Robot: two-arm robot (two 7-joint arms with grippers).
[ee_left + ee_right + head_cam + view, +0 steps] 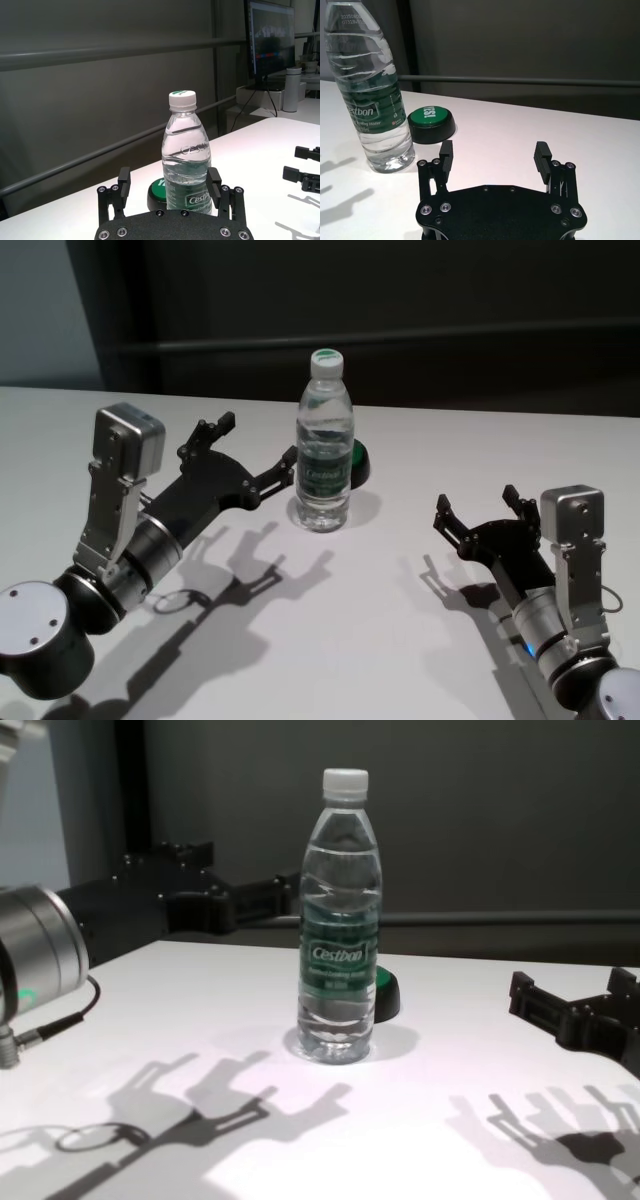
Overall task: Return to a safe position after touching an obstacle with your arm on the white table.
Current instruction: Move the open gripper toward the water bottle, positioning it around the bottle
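The obstacle, a tall clear water bottle [325,445] with a white cap and green label, stands upright near the middle of the white table [400,640]. My left gripper [255,445] is open just to its left. One fingertip [288,462] lies against or a hair off the bottle's side; I cannot tell which. In the left wrist view the bottle [186,150] stands just beyond the open left gripper [169,182], between its fingers. My right gripper [477,502] hovers open and empty to the right, well apart from the bottle [370,95].
A low black-and-green round button [360,462] sits right behind the bottle, on its right. The table's far edge meets a dark wall with a rail. In the left wrist view a monitor [270,37] and a white flask [291,90] stand beyond the table.
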